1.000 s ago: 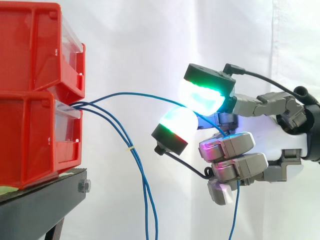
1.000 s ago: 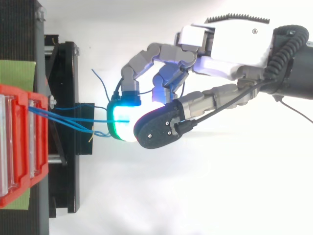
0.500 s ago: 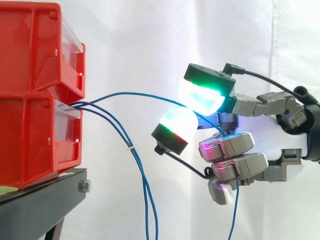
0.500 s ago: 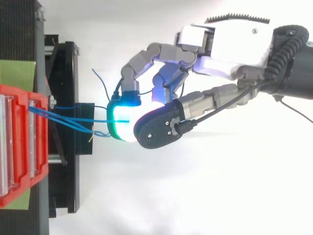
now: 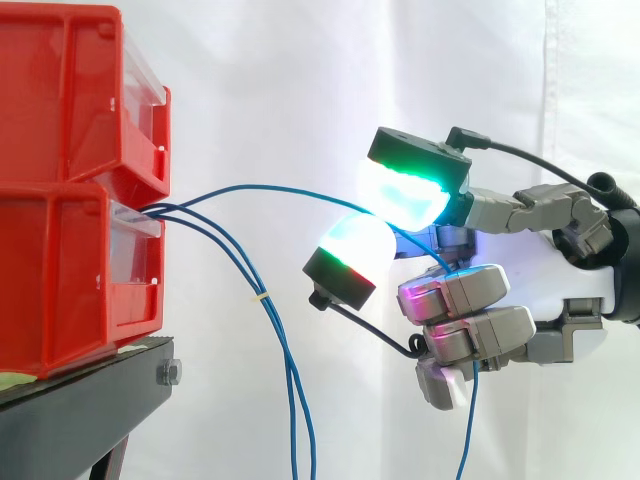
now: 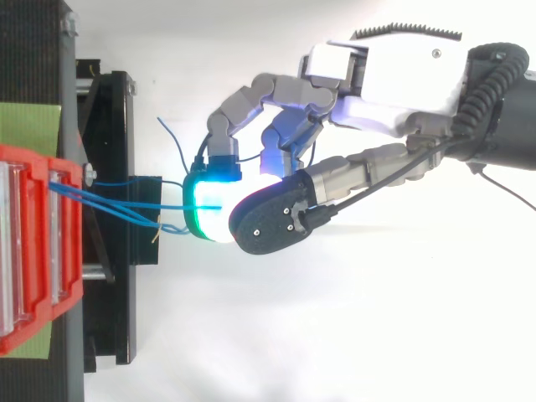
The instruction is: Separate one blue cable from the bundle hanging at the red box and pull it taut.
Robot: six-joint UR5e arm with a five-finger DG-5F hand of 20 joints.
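Blue cable (image 5: 280, 188), single strand, parted from the bundle. It leaves the gap between the two stacked red bins (image 5: 70, 250) and runs in a shallow upward bow across to the hand (image 5: 545, 282). Slack, not yet taut. Its loose tail drops below the folded fingers.

Hand: closed in a pinch. Two glowing pads (image 5: 405, 195), green and cyan, meet on the strand; the other fingers are curled toward the palm. Seen from above, the cable enters between the pads on a line running straight from bins to hand.

Bundle (image 5: 290, 390), remainder: two blue strands hanging from the same gap, lower than the hand and well apart from it, on the bins' side. A small pale tie (image 5: 260, 297) sits on one.

Key relation: the cable's long axis lies roughly level, with the bins at one end and the hand at the other. Tightening looks to call for travel directly away from the bins; a weak pinch could let the strand slide through.

Support: black stand (image 5: 80, 410) beneath the bins.

Room: white curtain (image 5: 300, 80) behind.
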